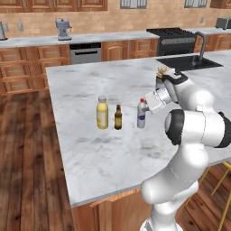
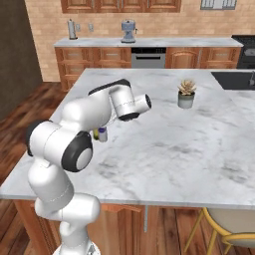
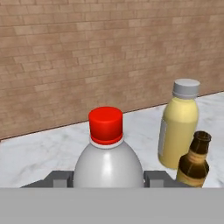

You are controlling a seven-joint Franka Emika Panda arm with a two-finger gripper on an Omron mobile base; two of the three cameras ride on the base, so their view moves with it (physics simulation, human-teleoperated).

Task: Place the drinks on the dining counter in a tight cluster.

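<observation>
White bottle w/ red cap (image 1: 141, 114) is standing upright on the dining counter (image 1: 113, 153), and the gripper (image 1: 148, 108) is clamping it from the sink side; in the hand view the two finger tips (image 3: 59, 178) are sitting tight against both sides of its body (image 3: 108, 164). Brown glass bottle (image 1: 118, 117) is standing just beside it toward the counter's left edge, w/ a small gap between, and the yellow bottle (image 1: 102, 113) is standing just past the brown one, near but apart. All three are lining up in a row roughly mid-counter, closer to the left edge than to the right.

Left base view is showing the whole row; right base view is hiding most of it behind the arm, only bottle bottoms (image 2: 102, 134) peeking out under the forearm. Hand view is giving the caps close up: yellow (image 3: 179, 131) and brown (image 3: 194, 162) off to the right of the held one.

Potted plant (image 2: 186, 94) is sitting well apart toward the black sink (image 1: 189, 62) at the far right corner. Counter near the front edge & left corner is lying bare marble.
</observation>
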